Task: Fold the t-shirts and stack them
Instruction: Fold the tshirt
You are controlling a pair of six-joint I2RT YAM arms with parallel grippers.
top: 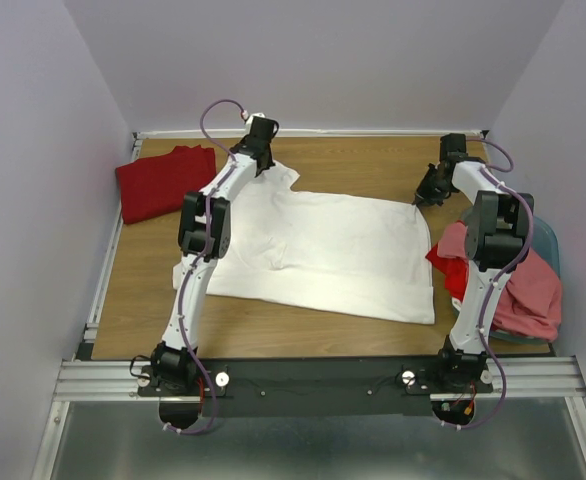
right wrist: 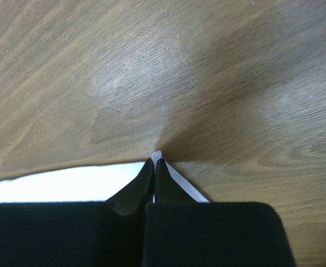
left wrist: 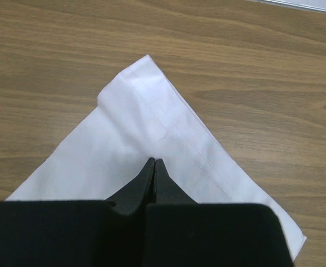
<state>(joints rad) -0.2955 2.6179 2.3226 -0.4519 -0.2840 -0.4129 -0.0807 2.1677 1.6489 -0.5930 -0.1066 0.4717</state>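
Between the closed fingers of the left gripper [left wrist: 153, 164], the white t-shirt [left wrist: 152, 122] sleeve is pinched; right gripper [right wrist: 156, 162], clamped tight, nips its hem corner. Shirt lies flat on table [top: 373, 165] between both; dark red t-shirt [top: 163, 180] left of left fingers.

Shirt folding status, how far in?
Done: no stack visible yet; the dark red t-shirt lies folded far left. In hand: white t-shirt spread flat, left gripper and right gripper shut on its far edge. Left: folding it, then the red t-shirt and pink t-shirt heaped at the right.
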